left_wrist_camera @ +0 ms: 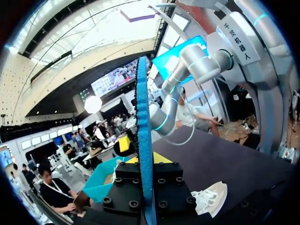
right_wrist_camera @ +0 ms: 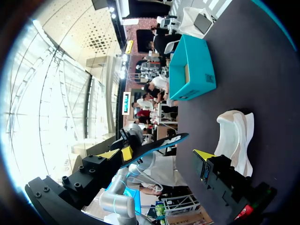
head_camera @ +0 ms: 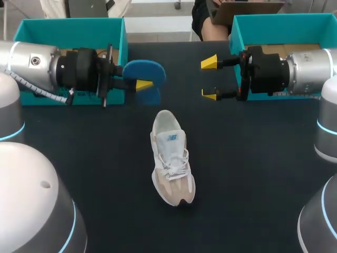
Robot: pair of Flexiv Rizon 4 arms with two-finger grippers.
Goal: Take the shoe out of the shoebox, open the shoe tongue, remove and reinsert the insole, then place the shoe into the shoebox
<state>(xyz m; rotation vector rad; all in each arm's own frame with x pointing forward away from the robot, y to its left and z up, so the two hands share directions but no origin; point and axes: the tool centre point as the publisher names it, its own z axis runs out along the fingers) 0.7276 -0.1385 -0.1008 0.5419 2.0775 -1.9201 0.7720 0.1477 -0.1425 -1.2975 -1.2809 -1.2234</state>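
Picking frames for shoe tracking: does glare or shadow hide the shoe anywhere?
Head view: even light, white shoe clear on the dark table. Right wrist view: bright glare, but off the shoe. Left wrist view: the held insole covers the middle, shoe partly seen.

A white and beige mesh sneaker [head_camera: 172,161] lies on its sole at the middle of the dark table [head_camera: 253,163]. Its heel is toward 12 o'clock and its toe toward 6 o'clock, and the laces are loose.

At about 11 o'clock from it, the left gripper [head_camera: 142,84] comes in from 9 o'clock and clamps a blue foam insole [head_camera: 145,71], which is raised off the table. At about 1 o'clock, the right gripper [head_camera: 210,79] comes in from 3 o'clock with its two yellow tips spread wide and nothing between them.

A teal cardboard shoebox [head_camera: 68,22] stands at 10 o'clock behind the left arm [head_camera: 31,63]. A second teal shoebox [head_camera: 284,18] stands at 2 o'clock behind the right arm [head_camera: 308,66].
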